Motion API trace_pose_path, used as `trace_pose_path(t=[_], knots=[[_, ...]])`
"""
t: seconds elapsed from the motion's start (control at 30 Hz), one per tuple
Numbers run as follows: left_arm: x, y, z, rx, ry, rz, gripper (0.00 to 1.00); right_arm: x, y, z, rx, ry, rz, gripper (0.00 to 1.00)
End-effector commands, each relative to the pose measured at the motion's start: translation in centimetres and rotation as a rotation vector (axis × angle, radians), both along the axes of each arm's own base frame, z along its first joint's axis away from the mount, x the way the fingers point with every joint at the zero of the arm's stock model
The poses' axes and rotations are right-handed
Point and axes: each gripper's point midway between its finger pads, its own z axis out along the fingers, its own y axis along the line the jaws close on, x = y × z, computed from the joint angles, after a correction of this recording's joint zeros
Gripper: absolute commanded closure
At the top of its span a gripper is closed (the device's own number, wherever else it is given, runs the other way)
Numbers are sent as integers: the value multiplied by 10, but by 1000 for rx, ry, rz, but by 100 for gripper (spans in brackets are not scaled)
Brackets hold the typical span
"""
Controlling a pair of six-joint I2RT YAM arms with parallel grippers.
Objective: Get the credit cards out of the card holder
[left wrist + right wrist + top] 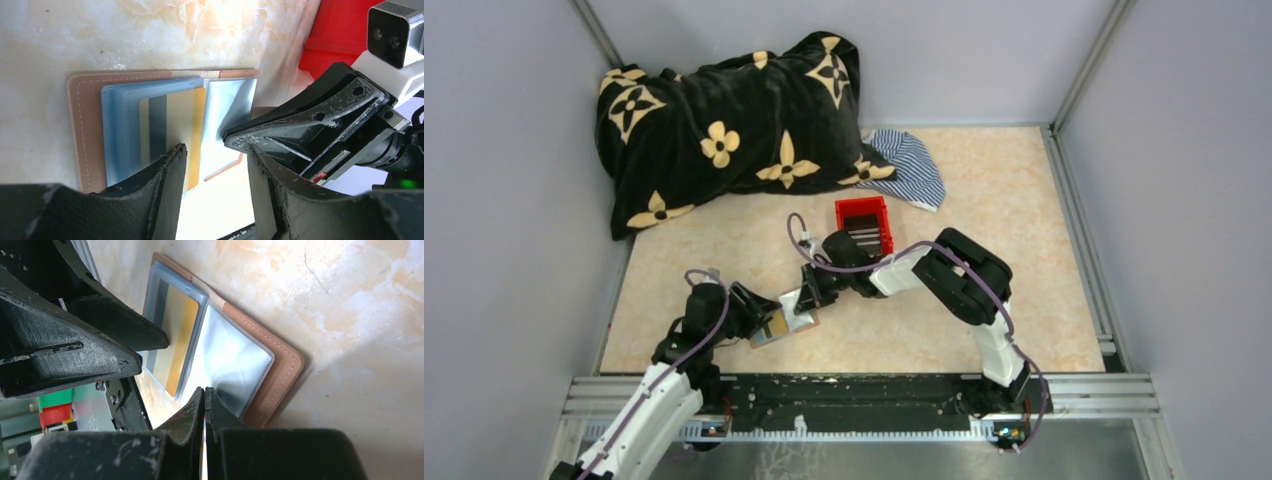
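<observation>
The card holder (802,320) lies open on the table, brown border (80,125) around grey-blue pocket panels. A credit card (175,115) striped grey and orange-tan sits in its left pocket (175,330). The right panel (230,360) looks bare. My left gripper (215,155) is open at the holder's near edge, one fingertip (176,152) resting over the card. My right gripper (204,390) is shut, its tips pressing down on the edge of the right panel. From the left wrist view the right gripper (235,140) comes in from the right.
A red bin (864,225) with dark flat pieces inside stands just behind the arms. A black flowered blanket (734,120) and a striped cloth (909,165) lie at the back. Grey walls close in both sides. The two grippers are very close together.
</observation>
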Motion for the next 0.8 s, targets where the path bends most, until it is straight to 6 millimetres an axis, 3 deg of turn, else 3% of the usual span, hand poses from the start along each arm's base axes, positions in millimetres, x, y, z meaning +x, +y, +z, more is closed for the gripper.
trace_pose_path(t=[0.0, 0.1, 0.17, 0.33, 0.47, 0.57, 0.67, 0.77], knots=[[-3, 5, -6, 27, 15, 9, 44, 4, 7, 23, 57, -42, 20, 95], [-7, 3, -14, 10, 34, 9, 45, -1, 14, 19, 40, -35, 44, 67], [-6, -1, -11, -10, 15, -7, 46, -3, 16, 18, 33, -40, 49, 61], [12, 0, 32, 38, -112, -34, 49, -2, 15, 14, 26, -42, 39, 61], [24, 23, 59, 215, -126, -2, 46, -3, 16, 14, 28, -41, 43, 62], [21, 41, 56, 320, -29, 43, 45, -2, 18, 17, 39, -39, 51, 63], [18, 42, 38, 350, 76, 36, 45, -2, 22, 20, 49, -37, 64, 63], [4, 42, 19, 364, 221, 33, 56, -1, 27, 21, 53, -35, 83, 64]])
